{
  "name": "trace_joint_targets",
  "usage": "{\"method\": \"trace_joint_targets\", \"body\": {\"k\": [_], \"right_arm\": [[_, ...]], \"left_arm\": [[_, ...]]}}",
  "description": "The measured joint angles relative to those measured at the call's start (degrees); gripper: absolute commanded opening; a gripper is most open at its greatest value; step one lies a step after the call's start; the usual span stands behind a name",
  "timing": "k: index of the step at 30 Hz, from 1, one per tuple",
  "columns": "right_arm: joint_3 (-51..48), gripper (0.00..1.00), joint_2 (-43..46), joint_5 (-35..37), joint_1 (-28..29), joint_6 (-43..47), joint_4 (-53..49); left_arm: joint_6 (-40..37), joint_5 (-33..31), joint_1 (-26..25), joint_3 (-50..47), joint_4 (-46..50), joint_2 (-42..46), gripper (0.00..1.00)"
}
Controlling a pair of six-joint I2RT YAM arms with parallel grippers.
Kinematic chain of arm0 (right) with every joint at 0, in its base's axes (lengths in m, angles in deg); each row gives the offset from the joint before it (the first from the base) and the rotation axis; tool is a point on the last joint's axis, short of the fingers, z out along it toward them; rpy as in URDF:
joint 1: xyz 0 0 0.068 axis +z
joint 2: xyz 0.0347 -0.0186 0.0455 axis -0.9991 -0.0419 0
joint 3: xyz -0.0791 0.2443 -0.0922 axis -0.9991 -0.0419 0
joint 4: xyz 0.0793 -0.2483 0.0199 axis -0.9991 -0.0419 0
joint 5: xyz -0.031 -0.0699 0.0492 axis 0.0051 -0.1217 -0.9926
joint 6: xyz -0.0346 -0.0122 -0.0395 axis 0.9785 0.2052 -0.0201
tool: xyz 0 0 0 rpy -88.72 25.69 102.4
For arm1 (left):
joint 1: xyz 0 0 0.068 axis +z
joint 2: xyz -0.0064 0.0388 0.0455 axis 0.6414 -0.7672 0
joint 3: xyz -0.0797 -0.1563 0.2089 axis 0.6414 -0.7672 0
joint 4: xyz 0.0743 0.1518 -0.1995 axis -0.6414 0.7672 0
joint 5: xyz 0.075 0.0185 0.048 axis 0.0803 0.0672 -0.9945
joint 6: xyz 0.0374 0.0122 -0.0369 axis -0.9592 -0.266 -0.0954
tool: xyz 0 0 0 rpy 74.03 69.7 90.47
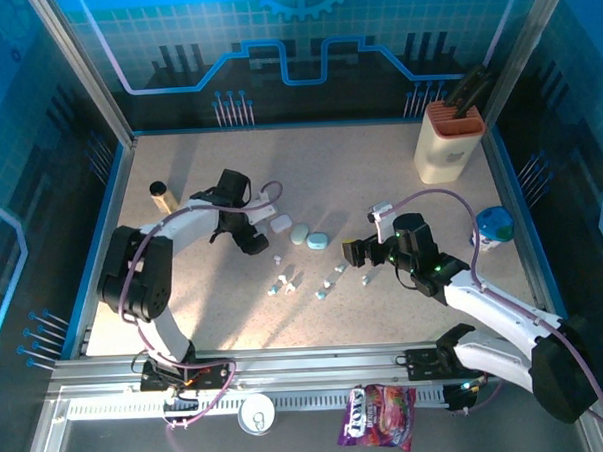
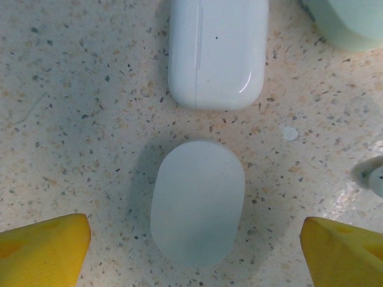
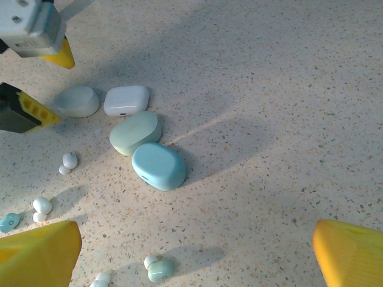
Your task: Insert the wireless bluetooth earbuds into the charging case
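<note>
The left fingers stand released astride a pale oval charging case at lower centre, not touching it; the right fingers hang spread, empty. Earbuds lie loose on the worktop, lower left. Likely step: securing the case; next, close squarely on it, then open its lid.

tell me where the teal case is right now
In the top view the teal case lies mid-table, just right of the pale green case and left of the right claw.
</note>
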Motion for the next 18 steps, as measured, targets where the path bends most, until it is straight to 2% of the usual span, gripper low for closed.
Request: {"method": "trace_joint_targets", "body": {"k": [6,12,18], "right_arm": [[0.0,1.0,-0.02,0.33,0.0,-0.83,0.0],[-0.15,1.0,-0.02,1.29,-0.02,-1.4,0.2],[-0.72,1.0,0.0,3.61,-0.02,-3.52,-0.74]], "left_arm": [[-0.07,-0.02,0.0,2.14,0.79,-3.41,0.85],[-1.05,0.0,0.0,3.28,0.81,-5.84,0.74],[-1.53,0.48,0.0,3.65,1.86,-7.21,0.54]]}}
